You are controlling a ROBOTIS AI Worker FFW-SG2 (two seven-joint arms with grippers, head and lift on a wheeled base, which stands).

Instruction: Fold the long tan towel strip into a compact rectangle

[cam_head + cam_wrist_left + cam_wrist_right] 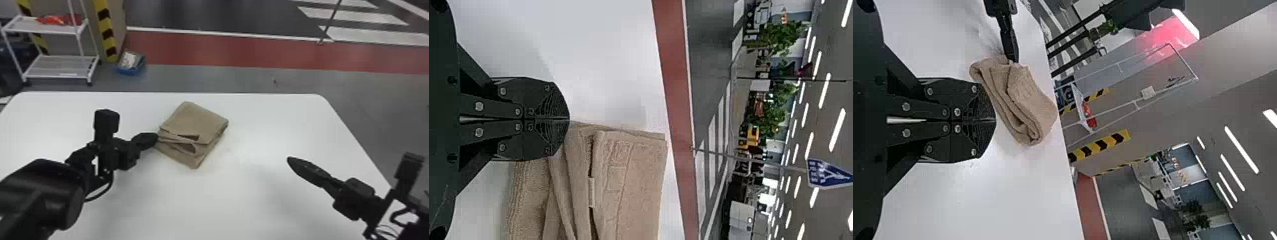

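Observation:
The tan towel lies on the white table as a folded, layered bundle, turned at an angle, with loose folds and small gaps on its near side. At its left corner is my left gripper. The left wrist view has that gripper shut on the edge of the towel. My right gripper is well to the towel's right, over the table. In the right wrist view this gripper is shut with nothing between its fingers, and the towel lies beyond it.
The white table extends around the towel on all sides. Past its far edge are a white wheeled shelf and a blue bin on the floor.

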